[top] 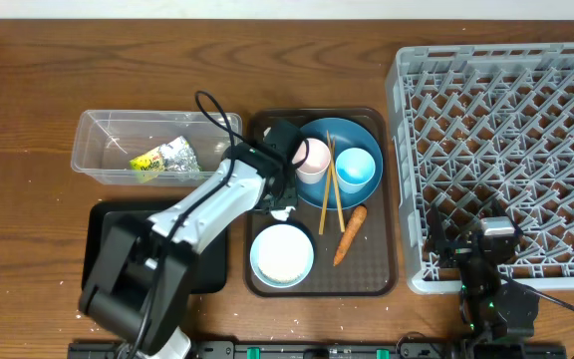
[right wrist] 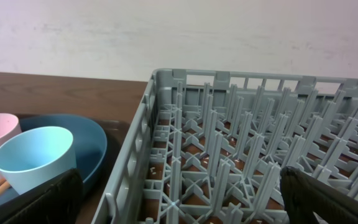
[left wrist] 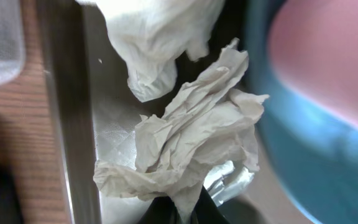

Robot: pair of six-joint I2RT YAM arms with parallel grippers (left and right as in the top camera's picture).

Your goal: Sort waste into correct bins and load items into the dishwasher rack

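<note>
L gripper (left wrist: 178, 213) clamped on crumpled white tissue (left wrist: 191, 137) at left edge of brown rectangular serving tray (top: 369, 261), just beside large dark-blue round plate (top: 352, 133). R gripper (right wrist: 182, 200) jaws apart, at near-left corner of grey plastic lattice dishwasher rack (top: 506, 130), right end of wooden table (top: 28, 80).

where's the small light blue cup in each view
overhead: the light-blue cup sits on the dark-blue plate, right of the pink cup.
left wrist: not in it.
right wrist: lower left, beside the pink cup.
shared landmark: the dark-blue plate, in all three views.
</note>
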